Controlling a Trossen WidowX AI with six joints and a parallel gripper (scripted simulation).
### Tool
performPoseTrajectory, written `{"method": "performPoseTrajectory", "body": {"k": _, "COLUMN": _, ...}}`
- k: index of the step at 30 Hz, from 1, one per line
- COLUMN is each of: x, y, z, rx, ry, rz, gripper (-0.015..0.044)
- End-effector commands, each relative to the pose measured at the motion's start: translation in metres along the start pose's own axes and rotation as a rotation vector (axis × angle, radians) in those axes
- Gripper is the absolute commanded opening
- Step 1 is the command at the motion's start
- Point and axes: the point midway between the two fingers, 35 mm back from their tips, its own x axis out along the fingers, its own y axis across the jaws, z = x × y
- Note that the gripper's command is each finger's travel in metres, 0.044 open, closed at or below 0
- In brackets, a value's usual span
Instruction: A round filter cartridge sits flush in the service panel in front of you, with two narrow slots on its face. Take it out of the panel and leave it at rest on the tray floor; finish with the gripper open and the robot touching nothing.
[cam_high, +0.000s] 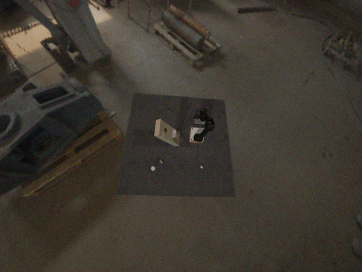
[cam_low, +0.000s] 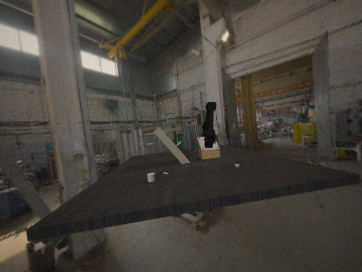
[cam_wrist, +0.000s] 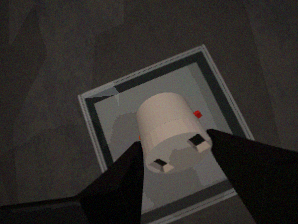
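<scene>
The off-white round filter cartridge (cam_wrist: 167, 120) is held between the two dark fingers of my gripper (cam_wrist: 173, 141) in the wrist view, its face with two dark slots toward the camera. A small red spot shows at its side. The square tray (cam_wrist: 141, 71) (cam_high: 193, 134) (cam_low: 210, 154) lies beneath it, and the cartridge appears over the tray's inside. Its height above the tray floor is hard to tell, and contact with the floor cannot be seen. The pale service panel (cam_high: 161, 131) (cam_low: 171, 146) stands tilted beside the tray, away from the gripper.
A white cylinder (cam_high: 153, 168) (cam_low: 151, 177) stands on the dark mat (cam_high: 175, 185) (cam_low: 125, 205). A small white piece (cam_high: 201, 167) (cam_low: 237, 165) and another small piece (cam_high: 161, 161) (cam_low: 165, 173) also lie there. The tray's raised walls surround the space below the cartridge.
</scene>
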Motion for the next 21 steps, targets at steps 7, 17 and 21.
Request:
{"method": "performPoseTrajectory", "body": {"k": 7, "x": 0.022, "y": 0.0, "z": -0.015, "rx": 0.001, "ry": 0.0, "rz": 0.0, "gripper": 0.0026}}
{"method": "performPoseTrajectory", "body": {"k": 17, "x": 0.022, "y": 0.0, "z": -0.015, "rx": 0.001, "ry": 0.0, "rz": 0.0, "gripper": 0.0289}}
{"method": "performPoseTrajectory", "body": {"k": 21, "x": 0.022, "y": 0.0, "z": -0.015, "rx": 0.001, "ry": 0.0, "rz": 0.0, "gripper": 0.0394}}
